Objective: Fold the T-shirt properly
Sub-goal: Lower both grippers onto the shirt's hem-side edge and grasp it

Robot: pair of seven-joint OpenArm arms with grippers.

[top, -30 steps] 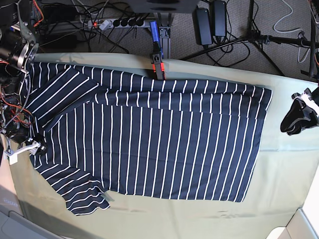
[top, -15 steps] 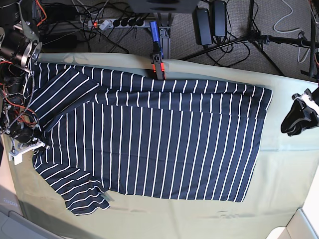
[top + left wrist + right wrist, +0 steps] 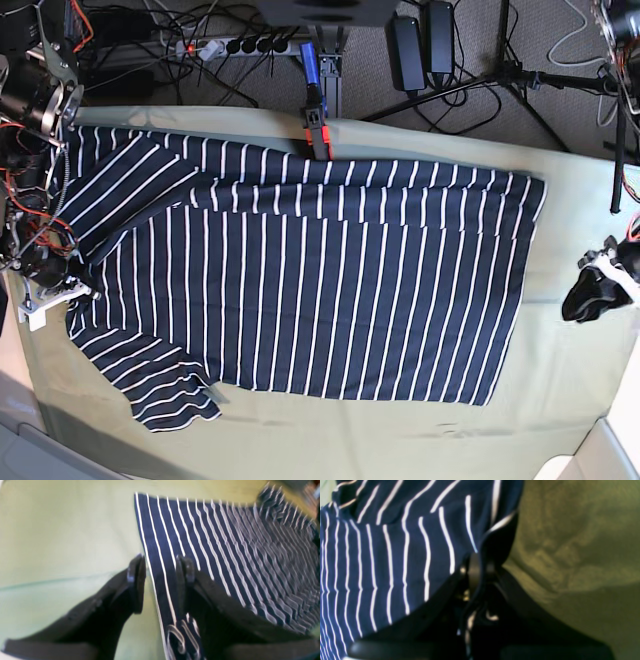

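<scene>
Since a second ago, the left end effector has dropped lower along the desk's side edge in the base view, while the right end effector has gone from spread to clamped on the T-shirt's collar-and-sleeve end.

The right arm reaches down at the collar-and-sleeve end of the garment, its wiring and joints stacked above the end effector. In the right wrist view the right end effector's fingers are together with a fold of the striped T-shirt pinched between them; the fabric rises and drapes over the upper finger.

The left arm hangs beyond the hem end, apart from the cloth in the base view. In the left wrist view the left end effector has its fingers apart, straddling the shirt's straight edge: one finger sits over the pale green cloth, the other over the stripes of the T-shirt. Whether they touch the fabric I cannot tell.

The shirt lies spread flat across the desk, with bare green cloth on the left end effector's side and in front. An orange-and-blue clamp grips the far edge, seen only in the base view, as are the cables and power strip behind.
</scene>
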